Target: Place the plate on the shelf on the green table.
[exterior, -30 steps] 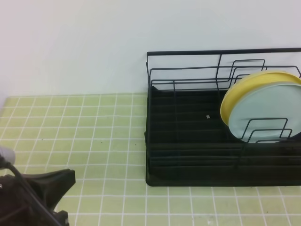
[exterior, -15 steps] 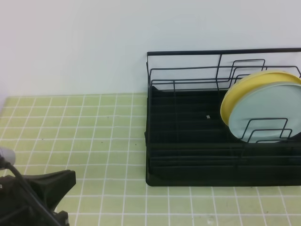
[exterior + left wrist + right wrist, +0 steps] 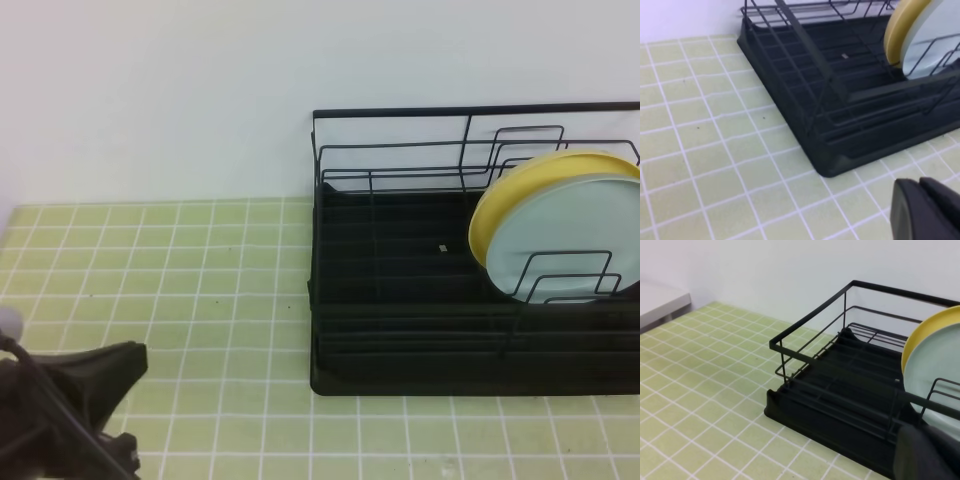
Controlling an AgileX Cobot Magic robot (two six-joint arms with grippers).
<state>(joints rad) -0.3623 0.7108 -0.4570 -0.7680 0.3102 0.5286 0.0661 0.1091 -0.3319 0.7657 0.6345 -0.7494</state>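
standing upright in the shelf (image 3: 420, 300) on the green table (image 3: 200, 260), the plate (image 3: 570, 240) leans on a yellow plate (image 3: 500, 205); stiff, slick, probably breakable, best pinched at its rim. left gripper (image 3: 925, 207) and right gripper (image 3: 925, 452) fingers pressed together, holding nothing.

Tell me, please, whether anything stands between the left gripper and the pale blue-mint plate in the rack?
Yes. The plate stands upright at the right end of the shelf, against the yellow plate. From the left gripper, low over the green table, the shelf's corner and front wires lie between.
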